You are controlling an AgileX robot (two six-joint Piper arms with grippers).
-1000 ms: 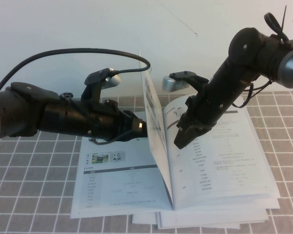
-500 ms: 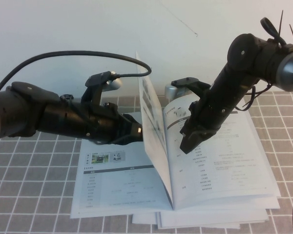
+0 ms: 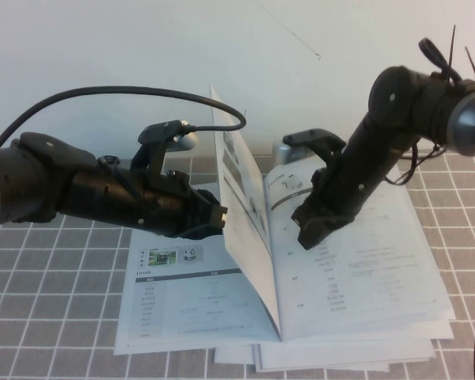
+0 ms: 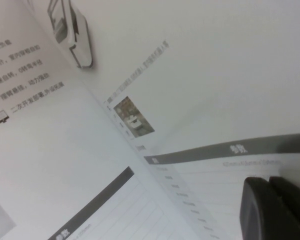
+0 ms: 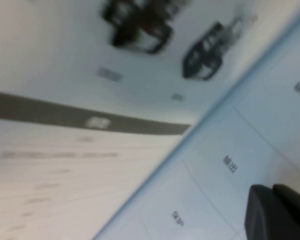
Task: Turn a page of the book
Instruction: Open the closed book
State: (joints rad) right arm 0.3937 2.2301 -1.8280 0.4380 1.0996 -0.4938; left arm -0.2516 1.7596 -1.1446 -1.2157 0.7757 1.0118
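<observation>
The page [image 3: 241, 210] is a thin glossy white sheet, standing nearly upright out of the spine of the book [image 3: 364, 269] and leaning a bit toward the left side of the tabletop [image 3: 55, 317]. You can see small product photos and a grey bar on the face turned right. The book itself is a big flat white catalogue lying open around the middle of the tabletop, with grey header bars and tables of tiny text on both spreads. A few loose white sheets [image 3: 332, 360] poke out from under its near edge. The tabletop is covered in a grey cloth with a white grid.

Left gripper [image 3: 214, 218] sits just left of the page, high over the left spread; its two black fingers [image 4: 275, 210] look pressed together, nothing pinched. Right gripper [image 3: 309, 233] hovers on the right side of the page over the right spread, fingers shut too and holding nothing. A black cable [image 3: 127, 95] loops over the left arm. The left arm hides the far part of the left spread.

Compared with a second ago, the page has tipped further left, and the right gripper has backed off to the right, away from it.
</observation>
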